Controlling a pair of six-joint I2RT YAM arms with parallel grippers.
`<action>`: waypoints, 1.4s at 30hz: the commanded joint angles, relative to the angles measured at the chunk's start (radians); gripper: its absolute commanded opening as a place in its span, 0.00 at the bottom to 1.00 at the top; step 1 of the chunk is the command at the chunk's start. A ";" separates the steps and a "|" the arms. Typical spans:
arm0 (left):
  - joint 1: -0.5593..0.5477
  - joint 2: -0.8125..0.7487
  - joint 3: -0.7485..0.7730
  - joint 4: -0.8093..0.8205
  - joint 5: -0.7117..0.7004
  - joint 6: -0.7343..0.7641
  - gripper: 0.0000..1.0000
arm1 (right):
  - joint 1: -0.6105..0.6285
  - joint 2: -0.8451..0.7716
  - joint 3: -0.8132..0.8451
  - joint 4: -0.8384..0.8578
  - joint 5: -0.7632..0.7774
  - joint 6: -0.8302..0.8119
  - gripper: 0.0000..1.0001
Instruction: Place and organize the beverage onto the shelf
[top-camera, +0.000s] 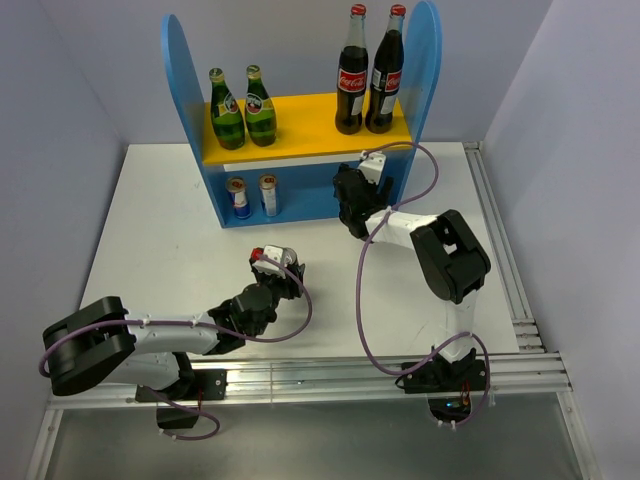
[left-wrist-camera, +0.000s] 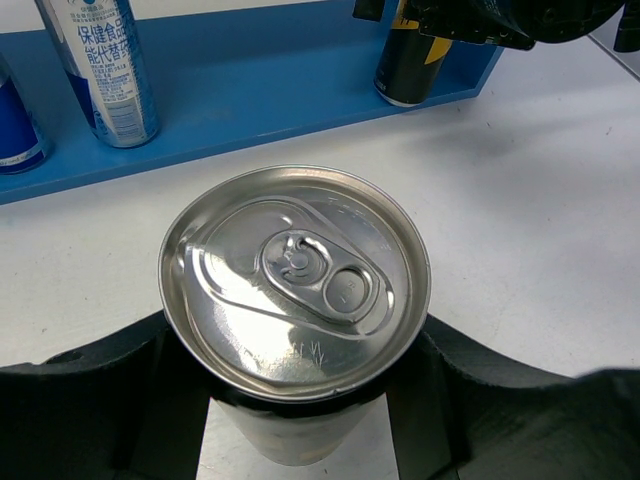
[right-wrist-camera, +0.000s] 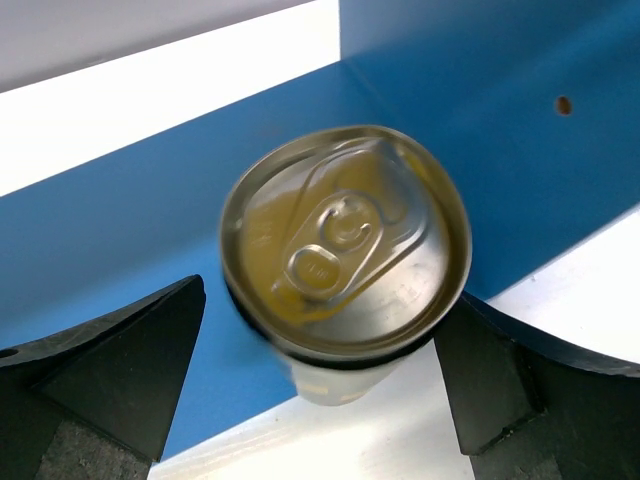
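Slim metal can with a shiny silver top (left-wrist-camera: 295, 285) is pinched upright by the left gripper (top-camera: 276, 270), out on the white table (top-camera: 170, 250). Straight ahead of it, free room is seen on the blue bottom board (left-wrist-camera: 260, 90) of the blue and yellow shelf (top-camera: 300, 112), between a silver-blue can (left-wrist-camera: 100, 70) and a dark gold-topped can (right-wrist-camera: 345, 250). That dark can is flanked by the spread right gripper (top-camera: 350, 205), untouched.

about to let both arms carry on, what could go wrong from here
1. The right pincer is open around the gold-topped can, which stands near the front edge of the shelf. Pulling back off-line could clip it and tip it off.
2. The left pincer holds a silver-topped can. Its way to the lower level passes close to the right arm, so the two might collide.
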 joint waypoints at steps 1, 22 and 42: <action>0.000 -0.028 0.018 0.106 -0.018 -0.016 0.00 | -0.004 -0.034 0.032 0.103 -0.058 -0.113 1.00; 0.000 -0.036 0.027 0.091 -0.016 -0.026 0.00 | 0.028 -0.187 -0.094 0.092 -0.060 -0.060 1.00; 0.179 0.144 0.393 -0.001 0.146 0.081 0.00 | 0.559 -0.943 -0.448 -0.687 0.336 0.577 1.00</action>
